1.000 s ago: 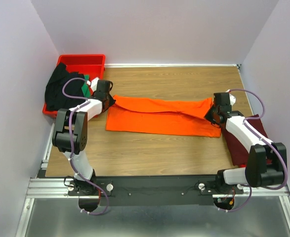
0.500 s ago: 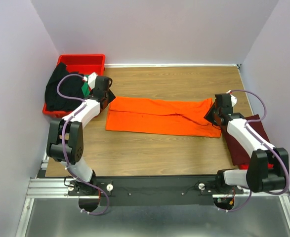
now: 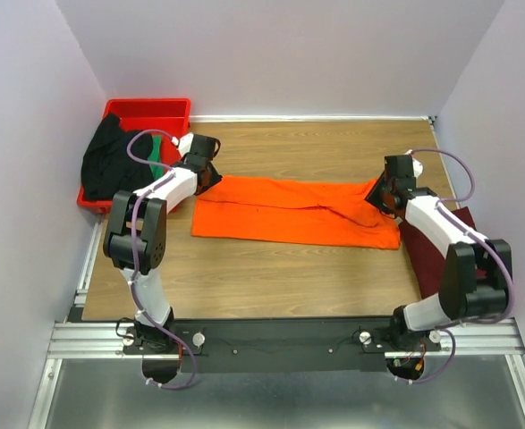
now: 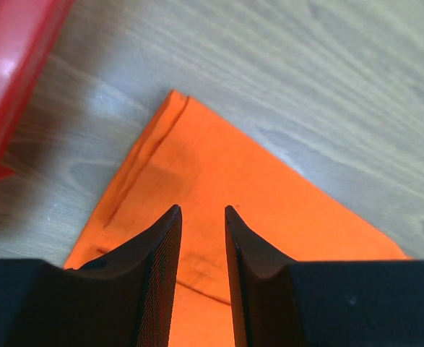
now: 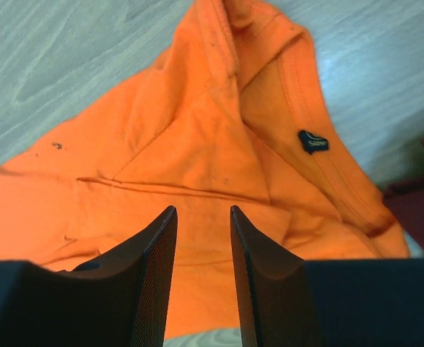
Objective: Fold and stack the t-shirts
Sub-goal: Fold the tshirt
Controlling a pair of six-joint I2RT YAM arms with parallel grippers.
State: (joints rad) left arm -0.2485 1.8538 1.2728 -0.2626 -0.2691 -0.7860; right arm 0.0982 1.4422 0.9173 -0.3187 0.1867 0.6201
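You have a wood-grain table point(image 3: 316, 268) under soft, even light that casts only faint shadows. Pale lavender walls close it in on three sides: a back wall point(image 3: 289, 54), a left wall point(image 3: 21, 179) and a right wall point(image 3: 512, 134). A white strip point(image 3: 316, 118) runs along the table's far edge. At the near edge you see a silver aluminium rail point(image 3: 92, 340), and below it a dull grey metal sheet point(image 3: 289, 402).

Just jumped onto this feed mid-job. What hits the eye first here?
The bright orange t-shirt lies as a long folded band across the table, the left gripper over its left end and the right gripper over its collar end, both slightly open. Next comes the red tray in the far left corner with a black t-shirt spilling over it, and a dark maroon t-shirt beneath the right arm.
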